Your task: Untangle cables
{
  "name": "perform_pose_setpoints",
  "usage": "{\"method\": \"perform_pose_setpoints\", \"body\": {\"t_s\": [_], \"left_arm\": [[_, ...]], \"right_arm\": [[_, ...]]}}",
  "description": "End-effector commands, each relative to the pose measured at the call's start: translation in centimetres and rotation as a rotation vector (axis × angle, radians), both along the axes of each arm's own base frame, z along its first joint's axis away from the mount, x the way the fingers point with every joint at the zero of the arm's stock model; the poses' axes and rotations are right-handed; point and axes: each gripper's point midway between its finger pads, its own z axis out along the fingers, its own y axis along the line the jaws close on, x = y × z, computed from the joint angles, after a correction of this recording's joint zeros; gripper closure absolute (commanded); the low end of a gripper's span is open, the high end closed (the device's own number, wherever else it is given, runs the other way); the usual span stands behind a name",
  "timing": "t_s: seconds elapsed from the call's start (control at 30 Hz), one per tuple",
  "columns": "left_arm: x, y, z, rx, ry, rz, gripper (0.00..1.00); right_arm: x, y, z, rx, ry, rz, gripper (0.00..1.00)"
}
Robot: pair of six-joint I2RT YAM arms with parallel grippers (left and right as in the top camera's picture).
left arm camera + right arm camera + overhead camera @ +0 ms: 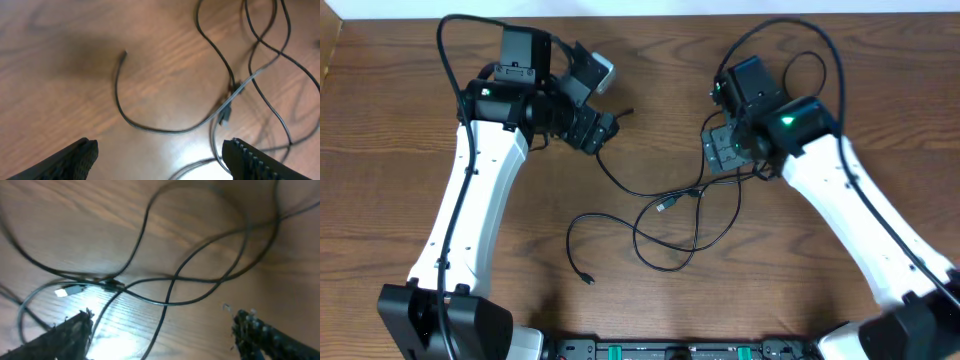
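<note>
Thin black cables point(670, 215) lie in loose crossing loops on the wooden table between the two arms. One free end with a small plug point(588, 278) points toward the front. A silver plug point(665, 205) sits at the crossing. No white cord shows. My left gripper point(600, 130) is open above the table at the cables' far left. In the left wrist view its jaws point(160, 162) are empty, with the crossing point(232, 92) ahead. My right gripper point(725, 150) is open over the cables' far right. In the right wrist view a black strand point(156, 330) runs between its open jaws point(162, 335).
The wooden table point(400, 200) fills the view. Thick black arm cables arc over both arms at the back point(450, 40) point(820, 50). The arm bases and a black rail point(670, 350) stand at the front edge.
</note>
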Motion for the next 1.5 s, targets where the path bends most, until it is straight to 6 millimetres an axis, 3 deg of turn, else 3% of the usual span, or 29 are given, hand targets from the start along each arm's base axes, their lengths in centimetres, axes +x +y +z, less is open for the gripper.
{"method": "perform_pose_setpoints", "body": {"t_s": [0.0,0.2,0.37,0.7,1.0,1.47], "left_arm": [[-1.2,-0.3,-0.1,-0.026,0.041,-0.025,0.16],[-2.7,-0.2,-0.7,-0.020,0.110,-0.026,0.17],[-2.8,-0.2,-0.8,-0.019,0.116,-0.026,0.18],[-3.1,-0.1,-1.1,-0.017,0.133,-0.026,0.15],[-3.1,-0.1,-1.1,-0.017,0.133,-0.026,0.14],[-3.2,-0.1,-1.1,-0.017,0.137,-0.025,0.14]], "right_arm": [[-0.1,0.5,-5.3,-0.002,0.105,-0.005,0.05],[0.8,1.7,-8.2,0.011,0.144,0.006,0.04],[1.5,1.9,-9.7,0.001,0.145,0.016,0.02],[2.9,2.7,-14.7,-0.015,0.180,0.015,0.01],[4.0,3.2,-14.9,0.005,0.140,0.015,0.03],[6.5,3.7,-14.2,0.067,0.052,-0.040,0.21]]}}
